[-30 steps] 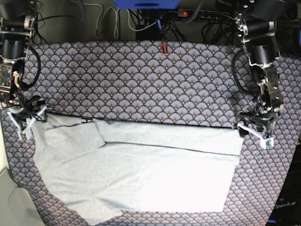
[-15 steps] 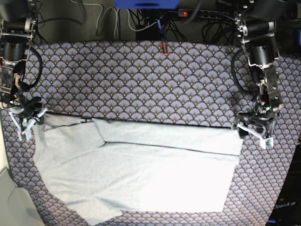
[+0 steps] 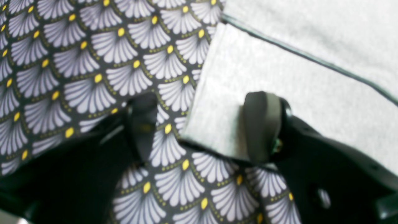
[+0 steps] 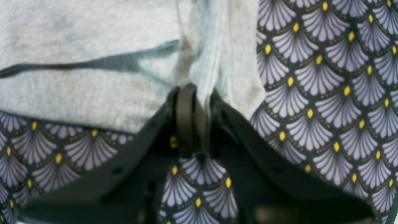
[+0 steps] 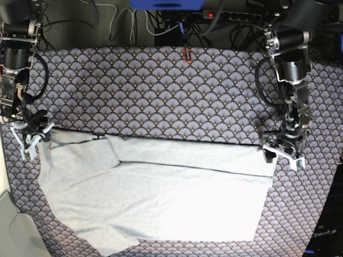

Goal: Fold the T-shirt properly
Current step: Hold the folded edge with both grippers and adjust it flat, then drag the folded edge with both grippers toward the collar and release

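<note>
The right gripper (image 4: 196, 121) pinches the T-shirt (image 5: 161, 198) near the tablecloth's (image 5: 161, 91) left edge. The left gripper (image 3: 202, 124) straddles the shirt's corner near the right edge, jaws wide apart. Cables (image 5: 161, 24) cross behind the far edge.

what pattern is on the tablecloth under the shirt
Purple-grey fan scallops with yellow dots on the tablecloth; clearest in the left wrist view.
</note>
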`<state>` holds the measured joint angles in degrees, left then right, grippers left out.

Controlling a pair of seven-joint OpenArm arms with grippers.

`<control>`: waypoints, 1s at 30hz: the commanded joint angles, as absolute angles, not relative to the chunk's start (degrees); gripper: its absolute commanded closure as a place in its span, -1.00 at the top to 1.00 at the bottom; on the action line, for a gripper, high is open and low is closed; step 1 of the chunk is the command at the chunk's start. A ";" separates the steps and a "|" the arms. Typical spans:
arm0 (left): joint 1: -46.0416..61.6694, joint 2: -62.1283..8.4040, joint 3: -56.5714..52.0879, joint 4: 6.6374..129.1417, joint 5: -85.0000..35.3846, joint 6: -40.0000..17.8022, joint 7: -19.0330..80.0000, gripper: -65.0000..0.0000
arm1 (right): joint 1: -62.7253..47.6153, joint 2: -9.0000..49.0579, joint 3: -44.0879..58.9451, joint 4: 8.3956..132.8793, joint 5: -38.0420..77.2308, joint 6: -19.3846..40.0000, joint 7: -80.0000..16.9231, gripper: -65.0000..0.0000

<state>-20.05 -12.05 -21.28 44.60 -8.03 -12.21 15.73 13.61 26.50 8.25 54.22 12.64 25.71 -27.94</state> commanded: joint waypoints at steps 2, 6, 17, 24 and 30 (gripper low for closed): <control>-20.97 -11.91 -21.41 44.88 -8.22 -12.18 17.54 0.29 | 13.85 27.03 8.22 54.37 11.91 25.89 -30.29 -0.84; -20.97 -12.00 -21.41 44.88 -8.22 -12.35 17.71 -0.19 | 13.85 27.21 8.22 54.46 11.91 25.89 -30.29 -0.85; -19.47 -12.53 -21.85 48.57 -8.22 -12.00 19.30 -0.99 | 13.76 27.56 8.48 54.73 11.91 25.89 -30.37 -1.00; -14.20 -13.85 -21.93 62.99 -8.22 -12.00 30.02 -0.99 | 8.75 29.05 8.66 63.96 12.18 25.98 -33.63 -1.00; -5.41 -13.76 -23.69 74.15 -8.22 -12.00 31.87 -0.99 | -0.31 29.05 8.75 75.47 12.18 25.98 -35.30 -1.00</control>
<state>-4.10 -12.64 -23.24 73.08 -8.19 -12.25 33.21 -1.08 27.77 8.27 74.63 11.90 25.74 -35.75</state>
